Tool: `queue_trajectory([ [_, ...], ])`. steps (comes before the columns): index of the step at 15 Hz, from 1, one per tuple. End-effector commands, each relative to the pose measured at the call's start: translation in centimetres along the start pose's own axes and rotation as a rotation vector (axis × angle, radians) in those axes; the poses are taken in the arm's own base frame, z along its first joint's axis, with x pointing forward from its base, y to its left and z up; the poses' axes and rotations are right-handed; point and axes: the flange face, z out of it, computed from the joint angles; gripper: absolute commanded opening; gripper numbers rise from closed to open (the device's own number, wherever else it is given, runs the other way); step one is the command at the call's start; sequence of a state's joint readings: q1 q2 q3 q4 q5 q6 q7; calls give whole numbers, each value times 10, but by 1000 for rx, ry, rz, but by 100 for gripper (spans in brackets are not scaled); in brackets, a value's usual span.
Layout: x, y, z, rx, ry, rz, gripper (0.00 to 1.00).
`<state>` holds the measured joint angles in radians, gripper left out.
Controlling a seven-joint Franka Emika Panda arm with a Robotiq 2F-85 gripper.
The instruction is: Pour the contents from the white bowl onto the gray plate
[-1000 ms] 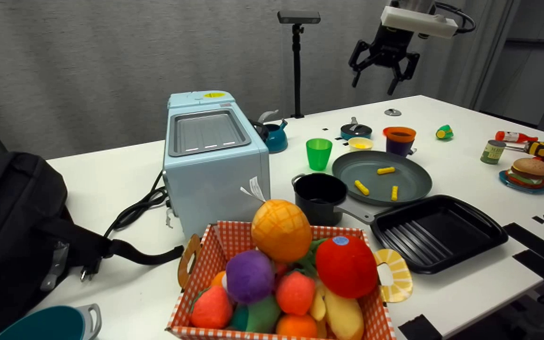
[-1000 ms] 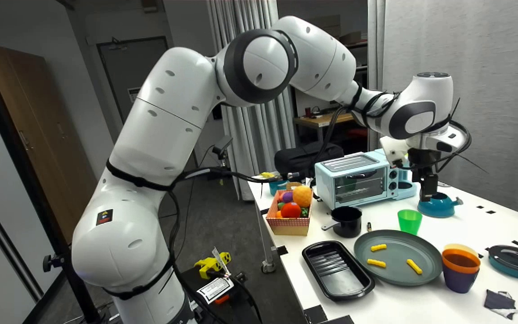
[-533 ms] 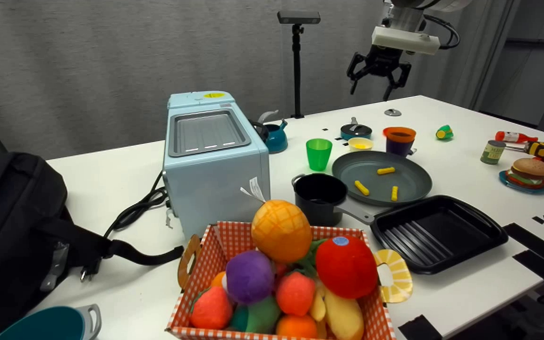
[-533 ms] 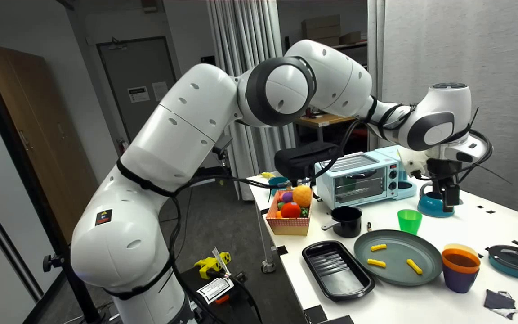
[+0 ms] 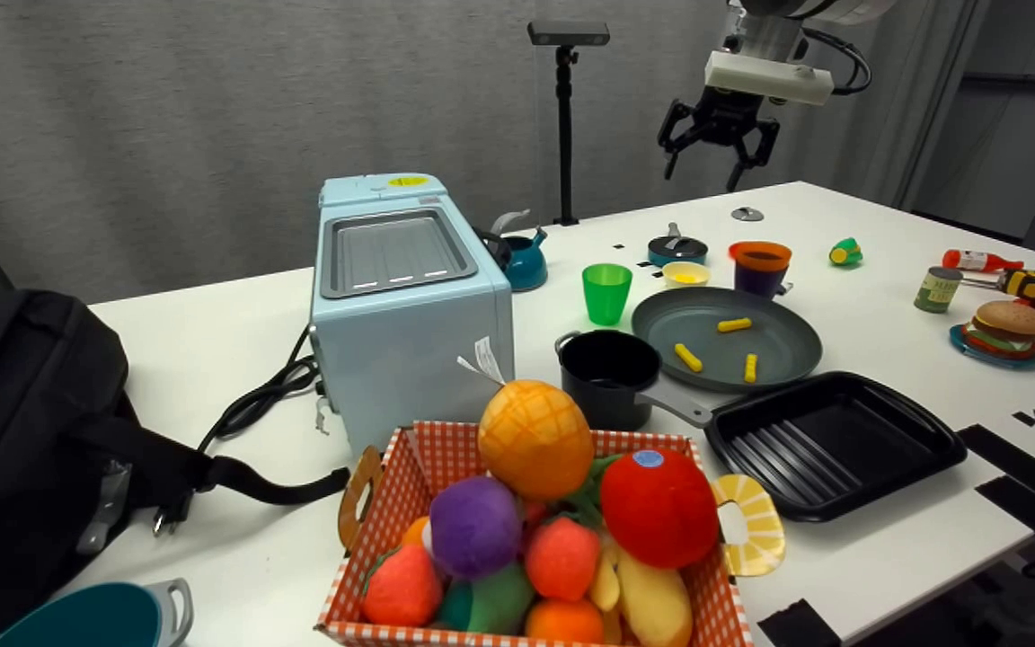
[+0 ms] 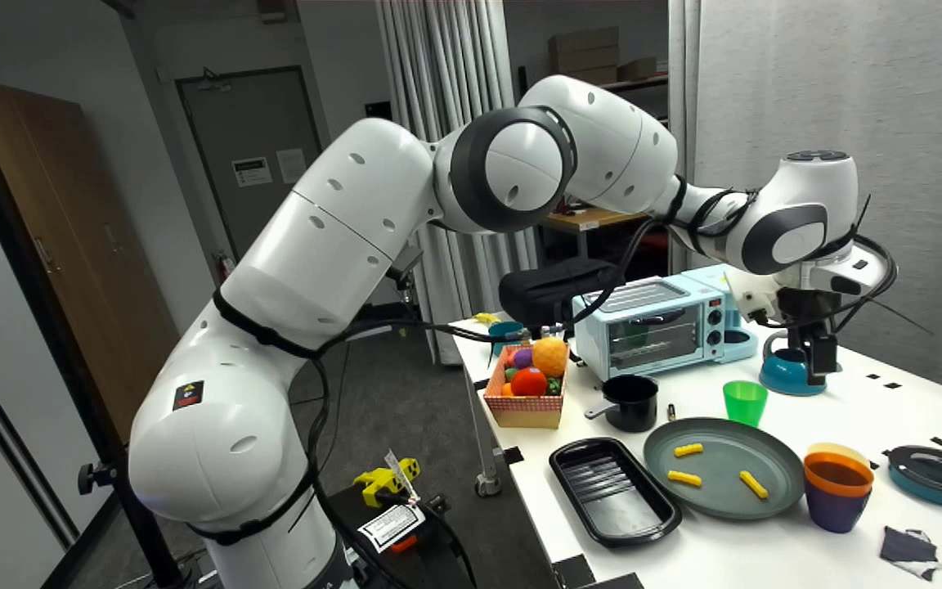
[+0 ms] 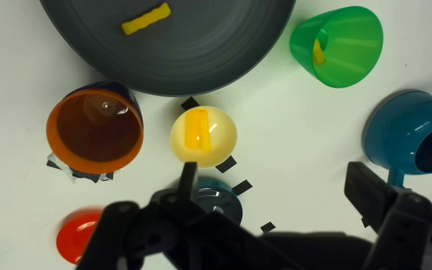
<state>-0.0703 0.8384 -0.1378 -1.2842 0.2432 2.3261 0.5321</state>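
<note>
The white bowl (image 7: 221, 137) looks cream-coloured in the wrist view and stands upright on the table. Yellow stick pieces (image 7: 192, 129) lie side by side in it. The bowl (image 5: 686, 284) also shows in an exterior view, and is partly hidden behind stacked cups in an exterior view (image 6: 841, 448). The gray plate (image 7: 201, 60) is beside the bowl and carries three yellow sticks, seen in both exterior views (image 5: 787, 346) (image 6: 716, 470). My gripper (image 7: 272, 167) is open and empty, high above the table. Its left finger in the wrist view overlaps the bowl's lower edge. It also shows in an exterior view (image 5: 702, 180).
Stacked orange and purple cups (image 7: 96, 131) stand close beside the bowl and plate. A lidded teal pan (image 7: 219, 204), green cup (image 7: 351, 48), teal kettle (image 7: 396, 131) and red bowl (image 7: 77, 240) surround them. A black pot (image 5: 607, 395) and grill pan (image 5: 841, 440) adjoin the plate.
My open gripper has moved lower and across the table, away from the toaster oven, mostly in the first half second, and has nearly stopped since. The bowl, plate and pieces have not moved.
</note>
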Motion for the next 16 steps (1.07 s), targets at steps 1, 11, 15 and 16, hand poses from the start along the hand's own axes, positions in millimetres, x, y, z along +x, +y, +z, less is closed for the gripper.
queue_trajectory([
  [1,-1,-9,10,0,9,-8,100],
  [11,3,-11,64,-47,53,-80,100],
  [15,4,-6,92,-54,70,-117,100],
  [16,2,-6,99,-55,74,-123,100],
])
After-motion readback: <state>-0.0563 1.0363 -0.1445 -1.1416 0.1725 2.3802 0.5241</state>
